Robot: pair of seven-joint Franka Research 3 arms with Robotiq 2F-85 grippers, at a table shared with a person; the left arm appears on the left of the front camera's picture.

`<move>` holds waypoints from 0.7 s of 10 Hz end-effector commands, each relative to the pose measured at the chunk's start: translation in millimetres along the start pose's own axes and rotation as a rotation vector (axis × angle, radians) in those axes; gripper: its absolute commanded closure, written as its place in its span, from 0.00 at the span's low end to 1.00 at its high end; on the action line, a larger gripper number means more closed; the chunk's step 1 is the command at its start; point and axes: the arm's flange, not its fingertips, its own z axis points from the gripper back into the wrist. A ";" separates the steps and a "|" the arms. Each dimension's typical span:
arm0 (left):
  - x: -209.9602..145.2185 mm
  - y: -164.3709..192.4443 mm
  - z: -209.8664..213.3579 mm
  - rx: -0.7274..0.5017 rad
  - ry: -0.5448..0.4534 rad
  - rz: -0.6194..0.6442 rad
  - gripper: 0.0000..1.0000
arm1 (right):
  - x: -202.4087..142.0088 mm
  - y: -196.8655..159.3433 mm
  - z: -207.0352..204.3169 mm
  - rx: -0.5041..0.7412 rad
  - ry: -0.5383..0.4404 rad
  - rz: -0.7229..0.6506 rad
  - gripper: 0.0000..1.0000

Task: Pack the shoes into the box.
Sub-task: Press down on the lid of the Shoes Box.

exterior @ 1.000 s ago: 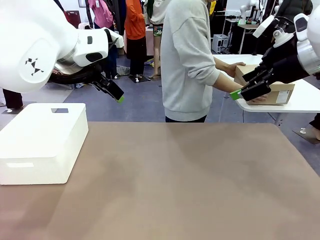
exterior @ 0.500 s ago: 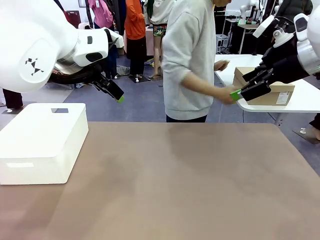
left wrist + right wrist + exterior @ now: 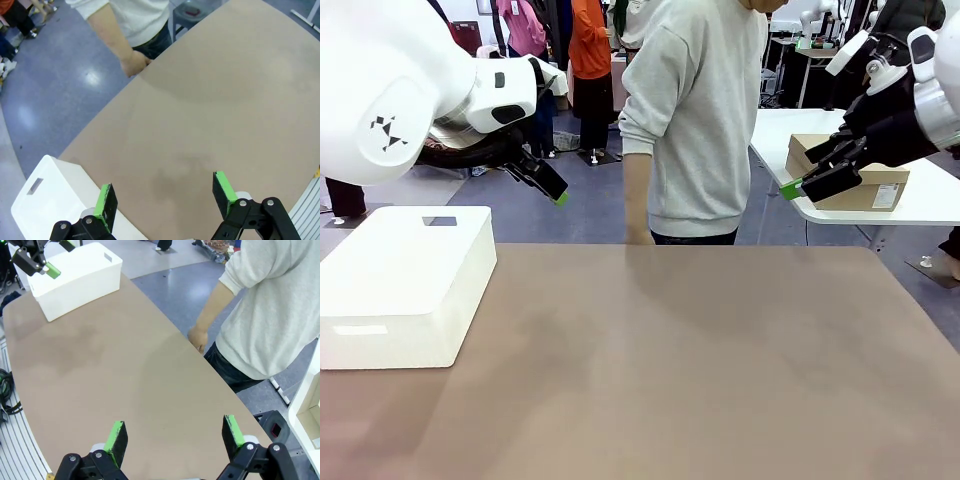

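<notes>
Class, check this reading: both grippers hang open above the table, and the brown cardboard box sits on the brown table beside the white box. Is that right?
One detail is wrong. The front view shows the brown cardboard box on the white side table behind, not beside the white box. Both the left gripper and right gripper do hang open.

A white slotted box [image 3: 405, 285] sits at the brown table's [image 3: 700, 370] left edge.

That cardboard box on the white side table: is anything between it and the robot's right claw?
Nothing visible blocks it, though depth is hard to judge. In the front view the open right gripper hangs in the air in front of the brown cardboard box on the white side table; the person stands off to the left.
</notes>
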 end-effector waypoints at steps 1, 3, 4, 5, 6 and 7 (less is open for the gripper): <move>-0.4 1.4 1.5 0.006 0.006 0.001 0.00 | 0.2 -0.8 0.9 0.002 -0.003 0.000 0.00; -0.4 1.4 1.5 0.006 0.006 0.001 0.00 | 0.2 -0.8 0.9 0.002 -0.003 0.000 0.00; -0.4 1.4 1.5 0.006 0.006 0.001 0.00 | 0.2 -0.8 0.9 0.002 -0.003 0.000 0.00; -0.4 1.4 1.5 0.006 0.006 0.001 0.00 | 0.2 -0.8 0.9 0.002 -0.003 0.000 0.00; -0.4 1.4 1.5 0.006 0.006 0.001 0.00 | 0.2 -0.8 0.9 0.002 -0.003 0.000 0.00; -0.4 1.4 1.5 0.006 0.006 0.001 0.00 | 0.2 -0.8 0.9 0.002 -0.003 0.000 0.00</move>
